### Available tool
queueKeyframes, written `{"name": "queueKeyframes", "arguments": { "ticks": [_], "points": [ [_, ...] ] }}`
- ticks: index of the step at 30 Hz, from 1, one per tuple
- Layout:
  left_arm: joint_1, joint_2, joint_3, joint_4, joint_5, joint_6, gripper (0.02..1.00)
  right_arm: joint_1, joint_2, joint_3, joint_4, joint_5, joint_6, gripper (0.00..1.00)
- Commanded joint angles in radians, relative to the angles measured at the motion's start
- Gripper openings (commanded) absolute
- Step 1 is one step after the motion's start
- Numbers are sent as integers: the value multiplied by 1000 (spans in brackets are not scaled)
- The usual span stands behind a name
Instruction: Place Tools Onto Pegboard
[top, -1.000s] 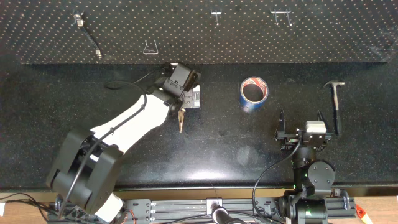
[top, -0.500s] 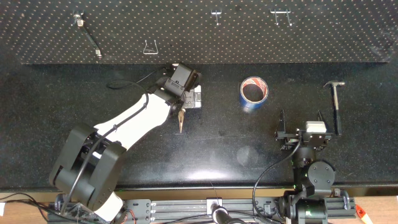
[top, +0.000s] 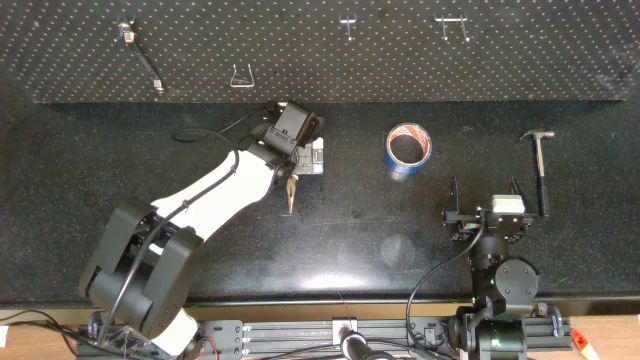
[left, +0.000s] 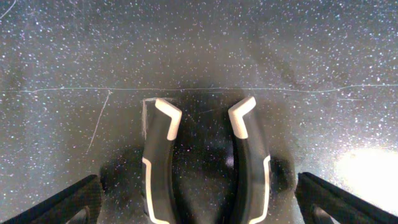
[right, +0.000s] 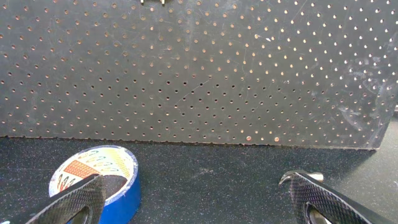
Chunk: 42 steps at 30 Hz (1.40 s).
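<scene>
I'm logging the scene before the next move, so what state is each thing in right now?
pliers: lying on the table, handles apart, not gripped
left hand: open, straddling the pliers' handles
right hand: open, empty
tape roll: flat on the table
hammer: lying on the table
slim tool: hung on the pegboard
wire hook: empty

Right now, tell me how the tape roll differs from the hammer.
The tape roll is a round blue ring; the hammer is long and thin with a metal head. The tape roll lies near the middle of the table, the hammer at its right, beside the right arm. Both lie on that black table, not on the pegboard.
</scene>
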Motion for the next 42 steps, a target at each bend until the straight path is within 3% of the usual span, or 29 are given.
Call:
{"name": "queueKeyframes", "arguments": {
  "ticks": [1,12,22,42],
  "points": [
    [2,13,14,2,-16,21,996,-4,-8,-2,-5,-9,19,954],
    [2,13,14,1,-31,47,998,-4,-8,-2,-5,-9,19,954],
    [2,13,14,-6,-35,47,851,-4,-8,-2,-5,-9,19,954],
    [2,13,14,-5,-8,8,660,-4,-8,-2,-5,-9,19,954]
  ]
}}
